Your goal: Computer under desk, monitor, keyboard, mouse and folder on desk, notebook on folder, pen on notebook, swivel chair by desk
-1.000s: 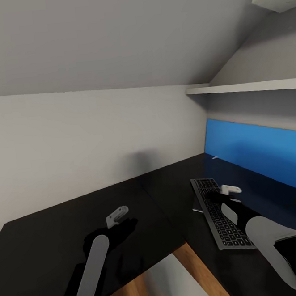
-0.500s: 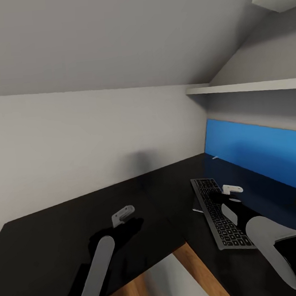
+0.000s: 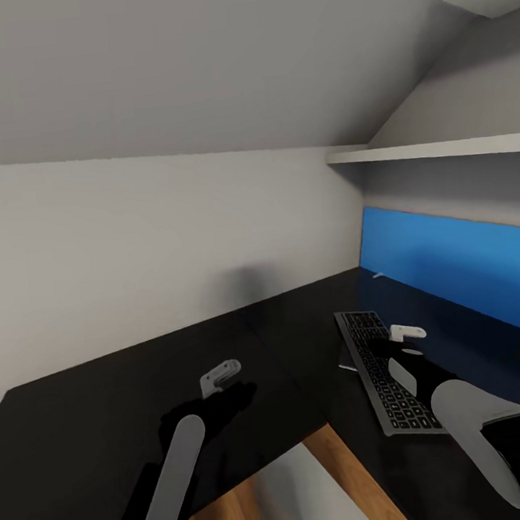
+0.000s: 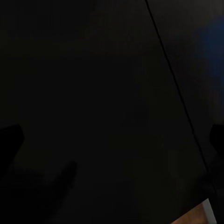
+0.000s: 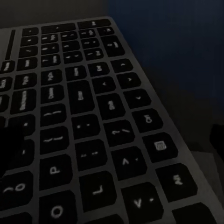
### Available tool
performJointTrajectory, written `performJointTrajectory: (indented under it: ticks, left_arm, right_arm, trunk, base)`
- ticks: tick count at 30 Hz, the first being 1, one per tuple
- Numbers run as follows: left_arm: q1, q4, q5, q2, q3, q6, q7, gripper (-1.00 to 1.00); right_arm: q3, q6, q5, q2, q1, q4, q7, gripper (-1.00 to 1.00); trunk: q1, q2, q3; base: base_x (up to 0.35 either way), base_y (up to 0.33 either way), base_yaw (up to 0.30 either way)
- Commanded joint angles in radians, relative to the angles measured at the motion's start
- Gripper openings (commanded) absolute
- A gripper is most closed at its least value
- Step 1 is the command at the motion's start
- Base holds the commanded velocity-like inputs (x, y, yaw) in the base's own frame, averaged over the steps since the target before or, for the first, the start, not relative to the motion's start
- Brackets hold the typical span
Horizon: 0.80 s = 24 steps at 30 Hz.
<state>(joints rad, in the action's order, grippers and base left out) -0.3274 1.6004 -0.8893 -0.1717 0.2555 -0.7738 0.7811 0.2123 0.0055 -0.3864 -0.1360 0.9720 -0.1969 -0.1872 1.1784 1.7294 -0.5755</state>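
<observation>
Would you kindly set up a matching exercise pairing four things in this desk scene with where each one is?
Things:
1. keyboard
2. left gripper
3. right gripper
4. shelf

Places:
A. on the wall above the blue panel
B. over the keyboard
C. over a bare part of the desk
D. flat on the desk, in front of the blue panel

Pairs: 1-D, 2-C, 3-B, 4-A

white wall shelves [image 3: 432, 150] jut under a sloped ceiling [image 3: 195, 61].
</observation>
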Motion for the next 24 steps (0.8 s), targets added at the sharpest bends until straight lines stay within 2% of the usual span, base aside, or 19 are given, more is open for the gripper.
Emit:
performJointTrajectory:
  ticks: [1, 5, 20, 24]
  left_arm:
    - [-0.001, 0.001, -0.010, 0.000, 0.000, -0.001, 0.010, 1.00]
    - [-0.001, 0.001, -0.010, 0.000, 0.001, -0.001, 0.010, 1.00]
    - [-0.001, -0.002, -0.010, 0.003, -0.005, -0.001, 0.009, 1.00]
    - [-0.001, -0.005, -0.010, 0.003, -0.005, -0.001, 0.009, 1.00]
  right_arm:
    - [0.009, 0.001, -0.009, -0.001, 0.001, -0.001, -0.005, 1.00]
    - [0.009, 0.001, -0.009, 0.000, 0.001, -0.001, -0.005, 1.00]
    - [0.009, 0.001, -0.009, 0.000, 0.001, -0.001, -0.005, 1.00]
    - [0.009, 0.001, -0.009, 0.000, 0.001, -0.001, -0.005, 1.00]
  trunk:
    - [0.000, 0.001, -0.001]
    - [0.011, 0.022, -0.010]
    - [0.011, 0.022, -0.010]
    - [0.011, 0.022, -0.010]
  base:
    - [0.000, 0.000, 0.000]
    - [0.000, 0.000, 0.000]
    - [-0.001, 0.000, 0.000]
    - [-0.222, 0.000, 0.000]
